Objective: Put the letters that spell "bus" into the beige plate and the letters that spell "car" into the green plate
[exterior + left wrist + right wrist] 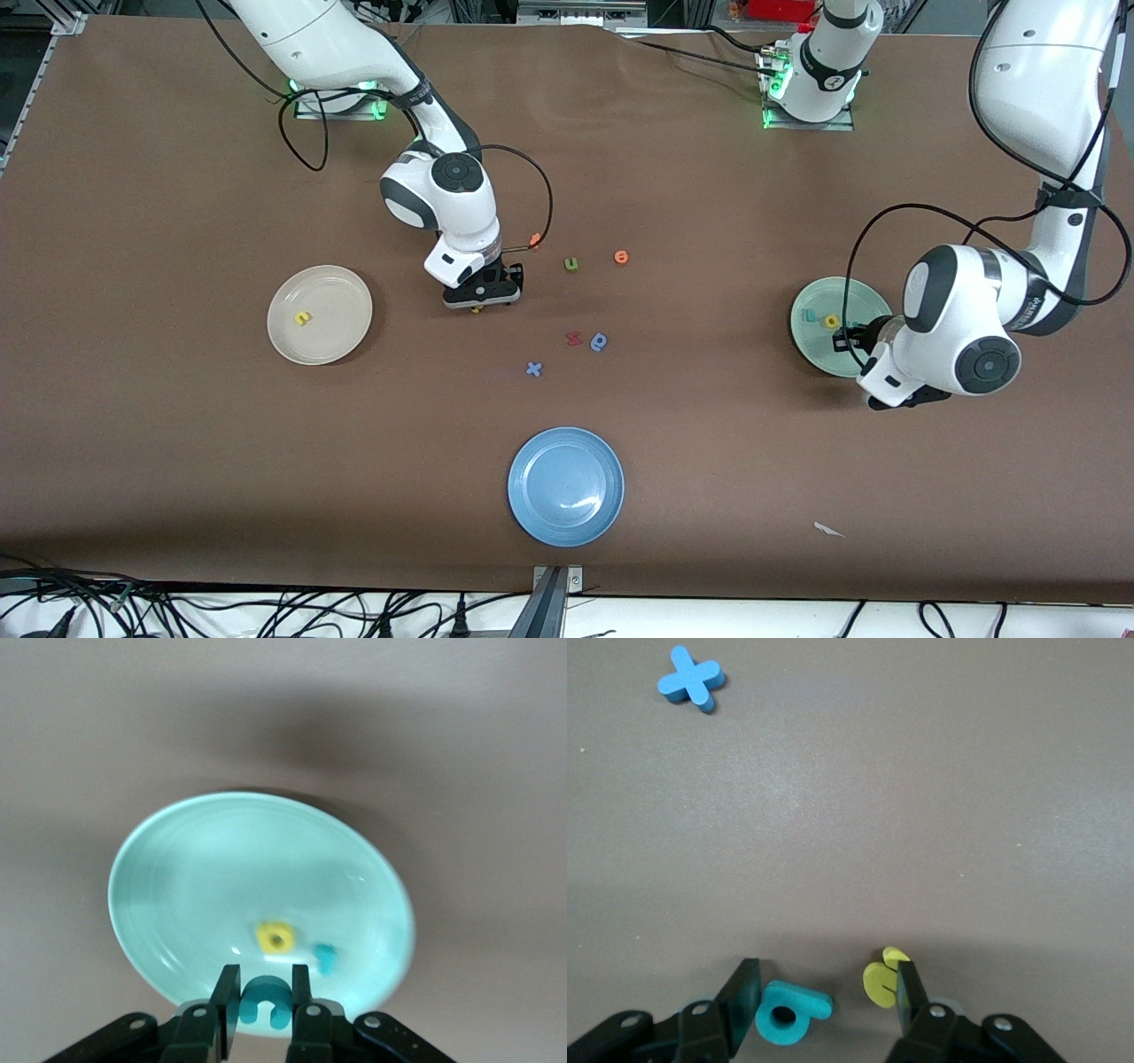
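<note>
- Your left gripper (pixel 261 1001) hung over the green plate (pixel 858 303), at that plate's edge. Its fingers (pixel 225 994) were clamped on a teal c (pixel 266 999).
- You had the green plate near the left arm's end of the table. A yellow a (pixel 275 937) and a teal r (pixel 326 958) lay in it, just beside each other.
- Your right gripper (pixel 824 1001) was down at the table in the middle area, between the beige plate (pixel 332 350) and the loose letters. Its fingers (pixel 742 994) stood apart, and nothing was held.
- Between those fingers a teal b (pixel 788 1013) lay flat on the table. A yellow s (pixel 881 980) lay just beside the other finger, partly hidden by it.
- You had the beige plate toward the right arm's end of the table, with a yellow u (pixel 303 317) in it.
- Spare letters lay on the table near the right gripper: a green u (pixel 571 264), an orange letter (pixel 621 257), a red letter (pixel 573 338), a blue letter (pixel 599 341) and a blue x (pixel 533 369).
- A blue plate (pixel 532 509) sat nearest to the front camera. Its dish held no letters.
</note>
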Robot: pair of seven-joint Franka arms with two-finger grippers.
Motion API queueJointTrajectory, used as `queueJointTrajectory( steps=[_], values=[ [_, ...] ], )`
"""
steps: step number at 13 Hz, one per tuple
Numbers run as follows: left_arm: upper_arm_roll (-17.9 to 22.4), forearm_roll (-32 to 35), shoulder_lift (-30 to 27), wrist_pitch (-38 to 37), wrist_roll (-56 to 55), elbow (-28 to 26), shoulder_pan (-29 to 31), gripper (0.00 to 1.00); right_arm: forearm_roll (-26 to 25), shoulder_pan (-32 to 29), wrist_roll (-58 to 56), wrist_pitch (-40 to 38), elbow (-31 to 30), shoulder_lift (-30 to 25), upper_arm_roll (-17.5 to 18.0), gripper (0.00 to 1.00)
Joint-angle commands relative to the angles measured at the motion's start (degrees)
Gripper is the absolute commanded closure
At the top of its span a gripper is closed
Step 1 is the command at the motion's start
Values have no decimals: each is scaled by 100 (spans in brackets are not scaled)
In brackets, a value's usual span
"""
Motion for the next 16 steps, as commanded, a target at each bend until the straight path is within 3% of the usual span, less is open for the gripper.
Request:
queueJointTrajectory(
  steps=[1,3,4,5,6,13,16],
  values=[
    [-71,187,-267,1073,411,-970,267,90,-97,43,-3,78,81,88,-70,29],
    [-71,187,-250,1129,535,-998,364,84,-88,34,5,78,89,114,-96,29],
    [-62,187,-258,1129,536,-998,364,74,-88,25,31,78,89,114,-96,29],
    [-71,187,-267,1103,536,-963,364,41,-79,34,84,61,81,114,-96,29],
    [-71,187,-302,1076,527,-945,364,0,-44,25,102,43,81,105,-96,29],
    [-264,-154,-1189,111,509,-278,347,0,26,34,840,-141,45,-26,26,29],
    [-273,-323,-1637,-390,500,152,320,0,35,34,787,-888,10,-439,132,29]
  ],
)
